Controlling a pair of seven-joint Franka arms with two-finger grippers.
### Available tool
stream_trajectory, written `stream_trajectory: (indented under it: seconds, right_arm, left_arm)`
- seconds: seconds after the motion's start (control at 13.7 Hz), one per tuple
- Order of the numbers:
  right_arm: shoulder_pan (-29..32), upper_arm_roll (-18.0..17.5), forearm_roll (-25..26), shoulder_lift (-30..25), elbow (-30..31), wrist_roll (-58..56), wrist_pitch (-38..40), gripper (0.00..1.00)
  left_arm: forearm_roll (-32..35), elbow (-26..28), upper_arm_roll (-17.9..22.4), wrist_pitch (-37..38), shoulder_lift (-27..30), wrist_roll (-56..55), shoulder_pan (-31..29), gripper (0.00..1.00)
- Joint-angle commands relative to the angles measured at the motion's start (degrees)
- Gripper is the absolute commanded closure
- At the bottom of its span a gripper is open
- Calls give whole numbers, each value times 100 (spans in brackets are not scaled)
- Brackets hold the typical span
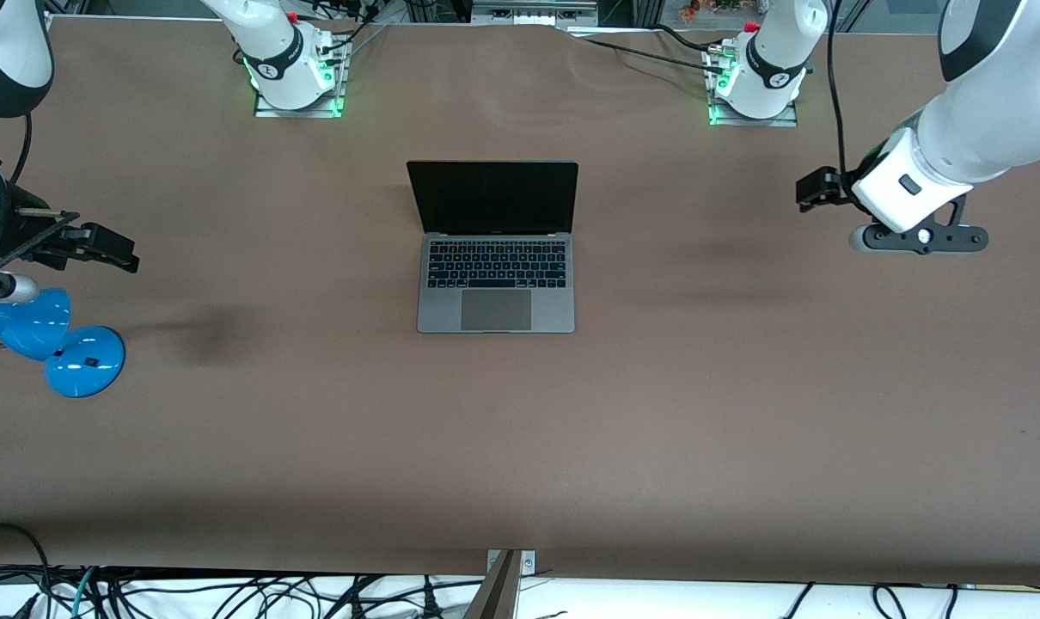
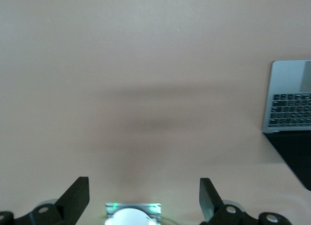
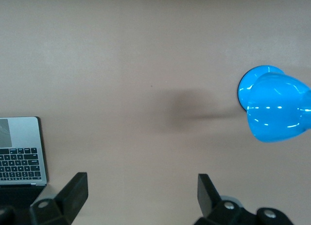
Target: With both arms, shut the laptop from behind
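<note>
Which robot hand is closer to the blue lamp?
The right gripper. It hangs open just above the lamp at the right arm's end of the table. The left gripper, also open, hangs over the left arm's end, with the laptop between them.

One laptop (image 1: 495, 249) lies open on the brown counter (image 1: 743, 413). One blue lamp (image 1: 52, 340) stands at the right arm's end. Two white arms are present, each with one end effector: the left end effector (image 1: 816, 187) and the right end effector (image 1: 99, 247), both with fingers spread apart. Two arm bases glow green.
</note>
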State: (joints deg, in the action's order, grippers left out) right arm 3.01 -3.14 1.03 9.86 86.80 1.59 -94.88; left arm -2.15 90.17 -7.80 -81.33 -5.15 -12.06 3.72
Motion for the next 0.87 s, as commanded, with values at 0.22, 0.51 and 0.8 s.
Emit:
stream_trajectory:
  seconds: [0.22,0.51,0.8]
  right_arm:
    - [33,-29,11,43,-146,-53,110,0]
    - [-90,-204,-155,51,-137,-80,513,0]
    - [-712,-231,-516,157,-119,-1,857,1]
  left_arm:
    - [-259,44,-677,161,94,-1103,32,46]
    - [-495,62,-1004,152,15,-1211,50,97]
    - [-1024,44,-1205,109,-152,-1790,102,100]
